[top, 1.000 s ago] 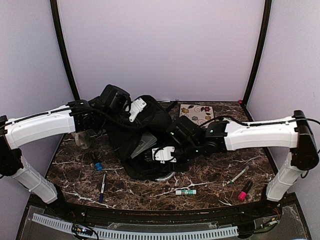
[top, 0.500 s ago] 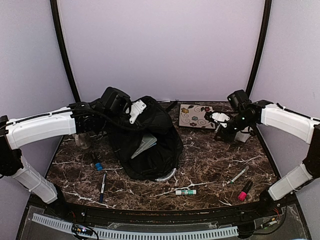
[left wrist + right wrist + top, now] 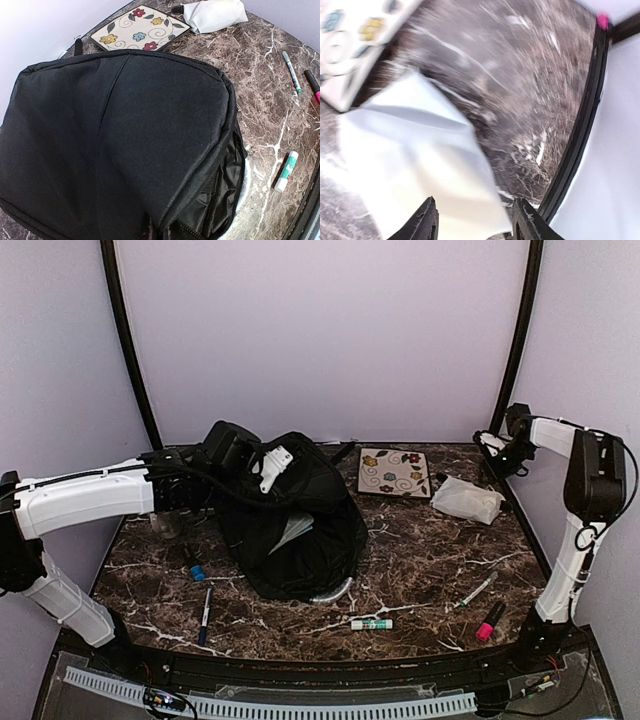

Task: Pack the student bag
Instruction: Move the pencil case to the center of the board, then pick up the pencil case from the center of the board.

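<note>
The bag [image 3: 300, 520] sits in the middle-left part of the table [image 3: 420, 560], heaped up, with its top edge raised toward the back. My left gripper [image 3: 272, 462] is at this raised edge with its jaws closed tight, and I judge they pinch the fabric there, as the left wrist view shows the fingertips against the black cloth. My right gripper [image 3: 474, 212] is in the far right corner, jaws partly apart and holding nothing, above the white pouch [image 3: 465, 500] that lies near the flowered pad [image 3: 392, 472].

I expect the bag to handle as soft and floppy: it will sag and fold wherever it is not supported, and the mouth may fall shut by its own weight. It is probably not heavy, and not fragile. The cloth looks matte, so not slippery. The best place to take it, I think, is the stiffer zipper seam at the opening [image 3: 220, 190], not the flat panel, which gives nothing to pinch
</note>
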You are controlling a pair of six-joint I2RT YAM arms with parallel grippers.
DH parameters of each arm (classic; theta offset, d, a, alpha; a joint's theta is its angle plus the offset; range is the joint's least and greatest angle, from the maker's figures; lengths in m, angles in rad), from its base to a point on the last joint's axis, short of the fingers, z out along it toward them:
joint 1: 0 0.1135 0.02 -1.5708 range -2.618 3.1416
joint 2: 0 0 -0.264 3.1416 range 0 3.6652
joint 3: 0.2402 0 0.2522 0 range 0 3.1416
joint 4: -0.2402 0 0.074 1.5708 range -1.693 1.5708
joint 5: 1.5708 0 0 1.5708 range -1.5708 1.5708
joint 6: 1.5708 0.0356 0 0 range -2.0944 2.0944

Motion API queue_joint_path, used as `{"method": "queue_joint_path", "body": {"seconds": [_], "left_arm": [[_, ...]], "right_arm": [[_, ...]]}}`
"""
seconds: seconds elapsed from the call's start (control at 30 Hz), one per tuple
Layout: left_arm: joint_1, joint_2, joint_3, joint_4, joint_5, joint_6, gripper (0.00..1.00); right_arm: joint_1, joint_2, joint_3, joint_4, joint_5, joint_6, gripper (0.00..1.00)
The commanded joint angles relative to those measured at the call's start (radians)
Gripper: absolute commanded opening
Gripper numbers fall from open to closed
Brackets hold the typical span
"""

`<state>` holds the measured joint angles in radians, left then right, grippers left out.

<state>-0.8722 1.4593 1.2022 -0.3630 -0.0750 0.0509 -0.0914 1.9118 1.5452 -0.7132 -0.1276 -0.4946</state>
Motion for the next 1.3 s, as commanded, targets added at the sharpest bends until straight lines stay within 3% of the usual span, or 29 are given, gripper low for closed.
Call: {"method": "queue_joint_path", "body": {"seconds": [0.0, 0.3, 0.67, 0.9, 1.07, 1.27], "left_arm": [[0.013, -0.046, -0.013, 0.032, 0.000, -0.018, 0.00], [0.012, -0.047, -0.035, 0.049, 0.009, -0.029, 0.00], [0.013, -0.018, -0.035, 0.063, 0.030, -0.029, 0.00], [0.013, -0.004, -0.022, 0.056, 0.054, -0.032, 0.00], [0.013, -0.002, -0.021, 0.049, 0.059, -0.037, 0.00], [0.013, 0.005, -0.017, 0.053, 0.069, -0.046, 0.00]], "right_arm": [[-0.052, 0.093, 0.082, -0.058, -0.060, 0.069, 0.52], [-0.058, 0.159, 0.091, -0.192, -0.264, 0.016, 0.51], [0.067, -0.011, -0.175, -0.123, -0.246, -0.031, 0.51], [0.068, -0.091, -0.196, -0.102, -0.178, 0.104, 0.53], [0.031, -0.135, -0.180, -0.133, -0.267, 0.206, 0.57], [0.017, -0.032, -0.167, -0.203, -0.423, 0.238, 0.59]]}}
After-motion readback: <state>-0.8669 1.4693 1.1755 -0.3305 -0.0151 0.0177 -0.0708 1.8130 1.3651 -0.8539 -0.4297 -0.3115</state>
